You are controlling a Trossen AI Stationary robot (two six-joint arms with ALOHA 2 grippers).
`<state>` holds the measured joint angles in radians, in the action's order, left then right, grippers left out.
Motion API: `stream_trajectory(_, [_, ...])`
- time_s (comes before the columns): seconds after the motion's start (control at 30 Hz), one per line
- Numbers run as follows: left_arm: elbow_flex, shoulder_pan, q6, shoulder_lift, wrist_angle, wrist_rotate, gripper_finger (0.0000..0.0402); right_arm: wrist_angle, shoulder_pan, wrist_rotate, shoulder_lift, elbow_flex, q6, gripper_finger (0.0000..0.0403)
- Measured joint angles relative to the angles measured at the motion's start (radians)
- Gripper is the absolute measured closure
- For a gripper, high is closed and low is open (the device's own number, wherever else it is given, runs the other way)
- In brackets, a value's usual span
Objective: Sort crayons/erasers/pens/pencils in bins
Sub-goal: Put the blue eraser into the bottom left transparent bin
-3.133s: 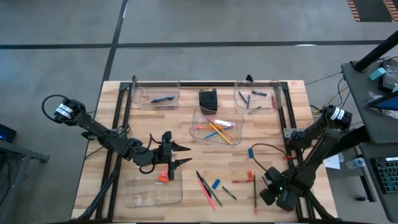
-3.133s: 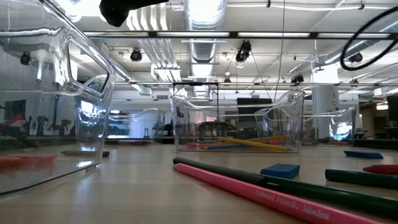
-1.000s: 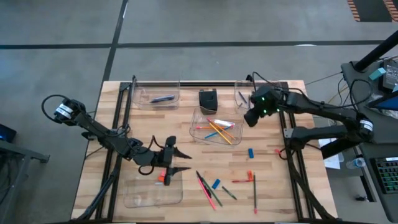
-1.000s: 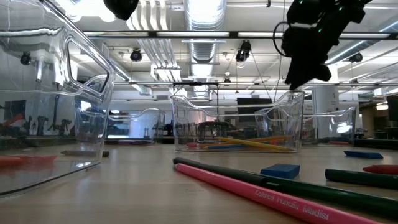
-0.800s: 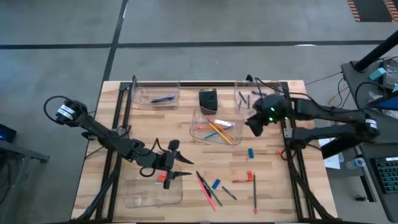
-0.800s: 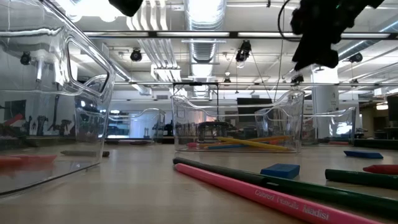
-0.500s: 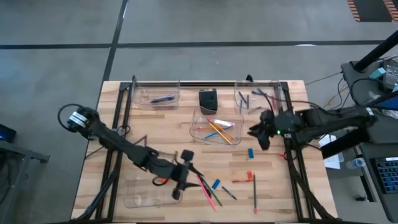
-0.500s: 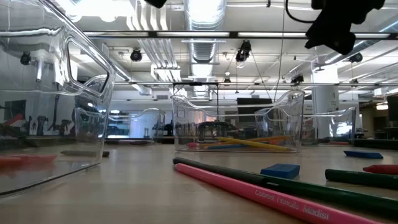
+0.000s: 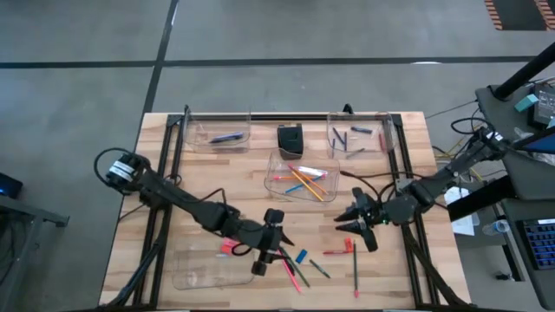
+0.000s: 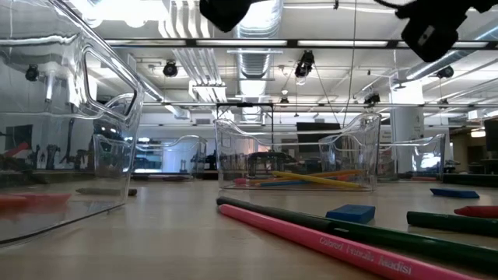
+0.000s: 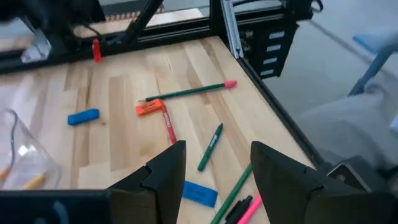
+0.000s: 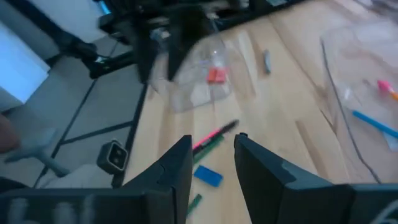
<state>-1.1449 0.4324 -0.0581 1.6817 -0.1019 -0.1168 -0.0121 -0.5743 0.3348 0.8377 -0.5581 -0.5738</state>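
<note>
Basically left tool (image 9: 284, 249), jaws parted and empty, sits nearest the pink pencil (image 9: 287, 263), whose long axis runs diagonally; right tool (image 9: 348, 217) narrowly open, empty.

Looks like a robotics lab or workshop in a big open industrial hall. The low view shows an exposed ceiling with round silver ducting (image 10: 257, 31), track spotlights (image 10: 305, 64) and hanging cables. From above it's a bare grey concrete floor (image 9: 260, 35), a butcher-block tabletop (image 9: 217, 178) framed in black metal rails, and a second bench (image 9: 529, 95) with gear off the right edge.
</note>
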Motion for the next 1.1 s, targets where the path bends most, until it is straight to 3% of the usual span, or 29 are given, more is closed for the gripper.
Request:
stream_trajectory(0.33, [-0.017,-0.032,0.008,0.07,0.028,0.027,0.0235,0.039,-0.032,0.014,0.091,-0.093,0.098,0.0294])
stream_trajectory(0.43, [-0.016,-0.032,0.008,0.088,0.023,0.084,0.0235,0.045,-0.032,0.017,0.129,-0.108,0.1,0.0294])
stream_trajectory(0.73, [-0.017,-0.036,-0.009,0.098,0.014,0.111,0.0235,0.044,-0.032,0.006,0.231,-0.17,0.076,0.0294])
stream_trajectory(0.9, [-0.02,-0.043,-0.015,0.127,0.007,0.121,0.0235,0.04,-0.038,0.004,0.244,-0.194,0.088,0.0294])
stream_trajectory(1.1, [-0.072,-0.059,-0.015,0.201,-0.003,0.208,0.0235,0.013,-0.044,0.004,0.237,-0.193,0.087,0.0294])
